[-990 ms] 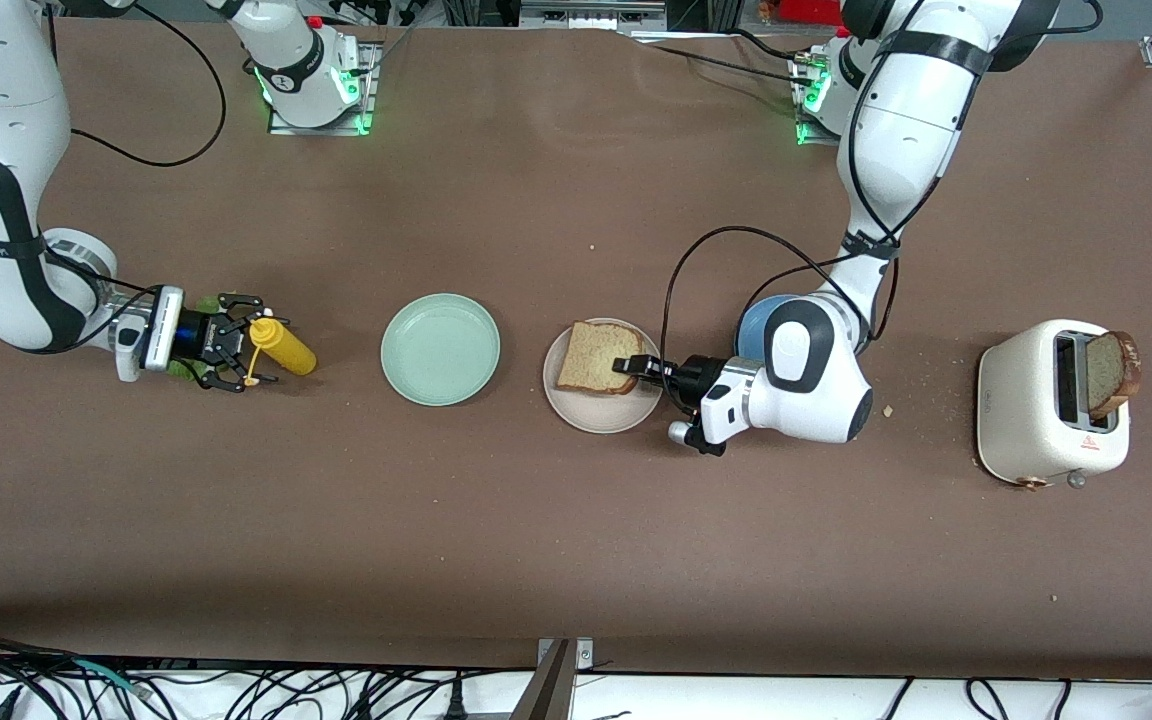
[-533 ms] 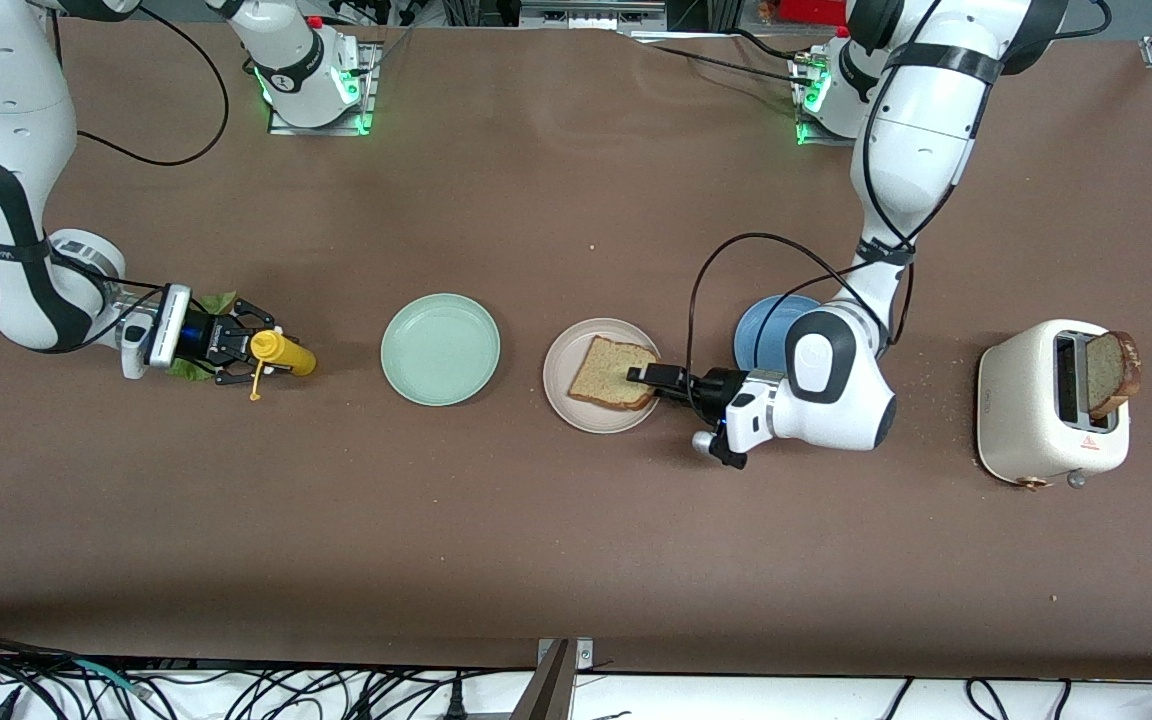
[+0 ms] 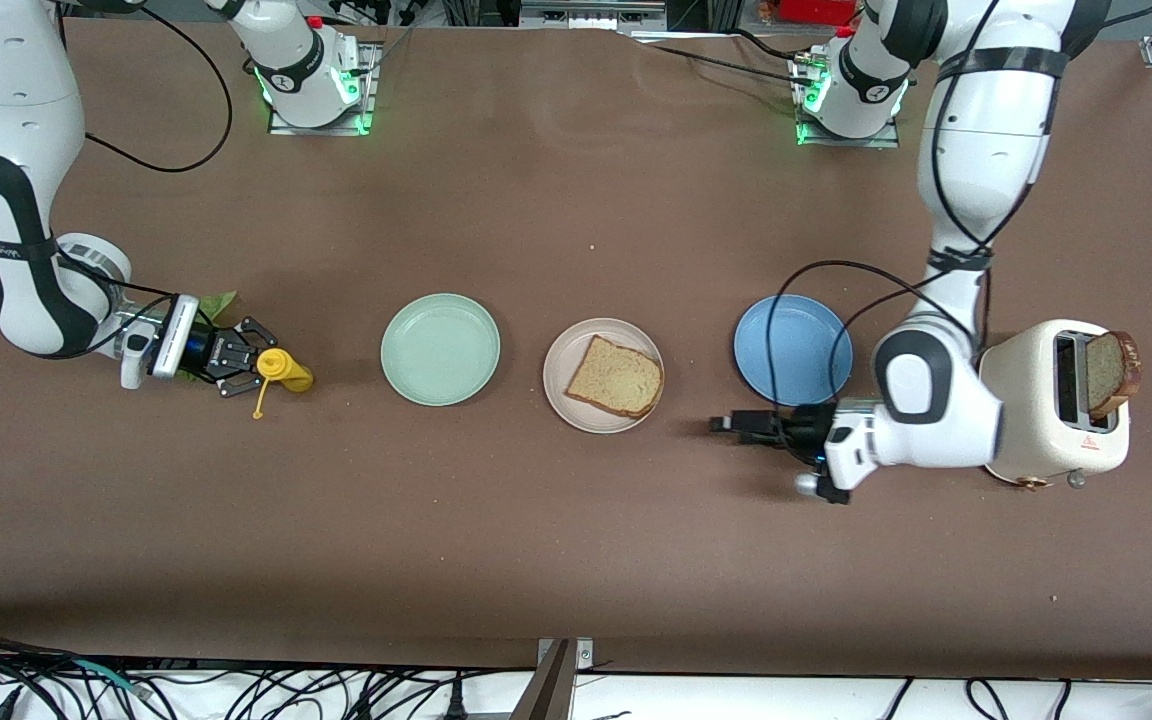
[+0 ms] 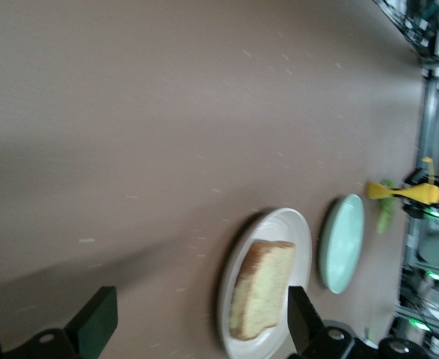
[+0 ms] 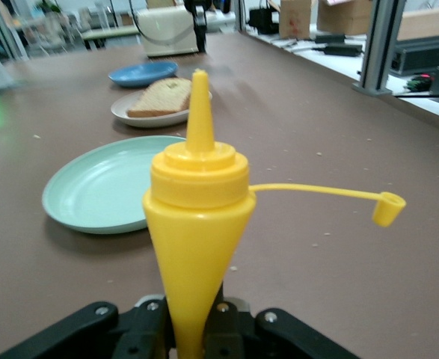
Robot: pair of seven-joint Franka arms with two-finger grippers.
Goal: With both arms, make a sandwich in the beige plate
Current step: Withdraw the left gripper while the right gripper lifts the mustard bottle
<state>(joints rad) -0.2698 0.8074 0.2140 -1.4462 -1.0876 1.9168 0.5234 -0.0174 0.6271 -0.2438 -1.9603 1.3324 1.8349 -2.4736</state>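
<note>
On the brown table (image 3: pixel 576 540), a white two-slot toaster (image 3: pixel 1051 405) with a brown bread slice (image 3: pixel 1112 372) standing in one slot sits beside the left arm's wrist. The round blue plate (image 3: pixel 792 349) lies just beside the left gripper (image 3: pixel 726 424), which hovers with fingers spread and empty over bare table. The round mint-green plate (image 3: pixel 440 348) lies between the right gripper (image 3: pixel 254 358) and the round pale beige plate (image 3: pixel 602 375), which sits between the two grippers and carries one square slice of light brown bread (image 3: pixel 616 377). The right gripper is clamped on a yellow conical squeeze bottle (image 5: pixel 197 217), its tethered cap (image 5: pixel 387 209) off. A crinkled green lettuce leaf (image 3: pixel 217 301) lies just beside that gripper.
</note>
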